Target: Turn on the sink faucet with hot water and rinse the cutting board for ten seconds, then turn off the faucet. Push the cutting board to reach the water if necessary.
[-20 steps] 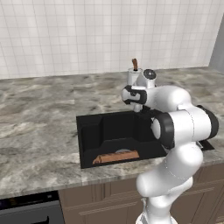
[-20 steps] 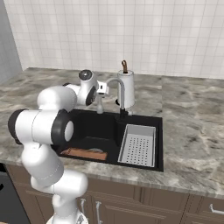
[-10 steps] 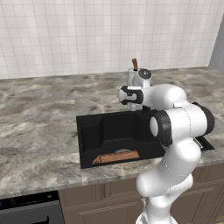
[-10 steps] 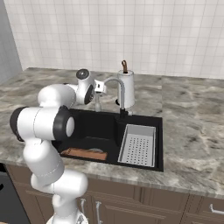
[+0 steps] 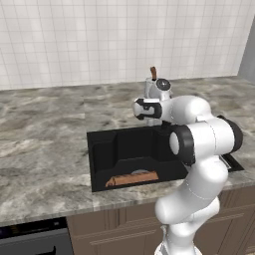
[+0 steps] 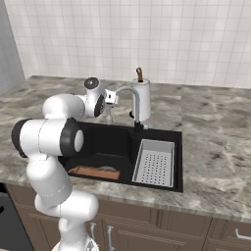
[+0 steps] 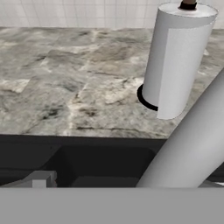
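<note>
The black sink (image 5: 124,149) (image 6: 110,144) is set into the marble counter. The orange-brown cutting board (image 5: 132,178) (image 6: 95,171) lies flat on the basin floor along the front wall. The grey gooseneck faucet (image 6: 134,100) rises from the back rim, and its spout (image 7: 192,140) crosses the hand view close up. My gripper (image 6: 113,98) (image 5: 141,108) hovers over the basin's back edge beside the spout's outer end. It is open, with one fingertip (image 7: 39,179) far left, and holds nothing. The water is out of view.
A white paper towel roll (image 6: 141,96) (image 7: 177,59) with a brown knob stands on the counter just behind the faucet. A perforated grey tray (image 6: 154,162) fills the sink's right part. My own arm covers the basin's right side in the left base view.
My hand has drifted a little to the left along the sink's back edge. The jaws have stayed wide apart, and the cutting board has not moved.
</note>
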